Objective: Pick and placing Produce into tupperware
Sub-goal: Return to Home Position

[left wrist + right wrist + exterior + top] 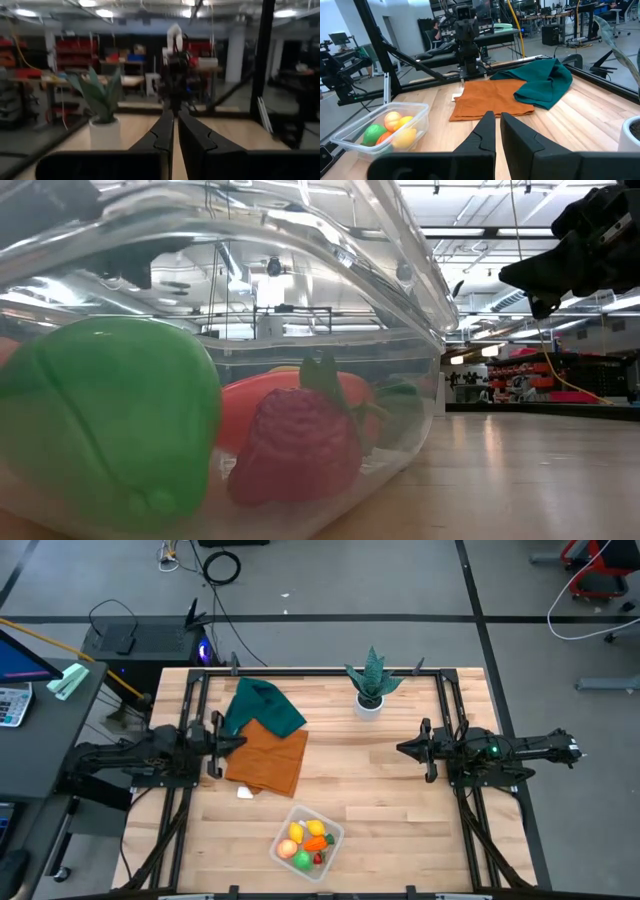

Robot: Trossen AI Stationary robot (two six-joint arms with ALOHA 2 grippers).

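Observation:
The clear tupperware (pixel 306 840) sits near the table's near edge, holding the toy produce (pixel 305 841): yellow, orange, green and red pieces lie on its floor. In the low view its wall (pixel 400 330) fills most of the picture, with a green piece (pixel 105 420) and a red strawberry (pixel 295 445) inside. The right wrist view shows it too (pixel 380 125). My left gripper (pixel 238 741) hovers at the table's left side, shut and empty. My right gripper (pixel 402 749) hovers at the right side, shut and empty.
An orange cloth (pixel 268 758) lies left of centre with a teal cloth (pixel 262 707) overlapping its far edge. A small white item (pixel 245 792) lies near the orange cloth. A spiky green plant in a white pot (pixel 370 690) stands at the far edge. Bare wood lies between the arms.

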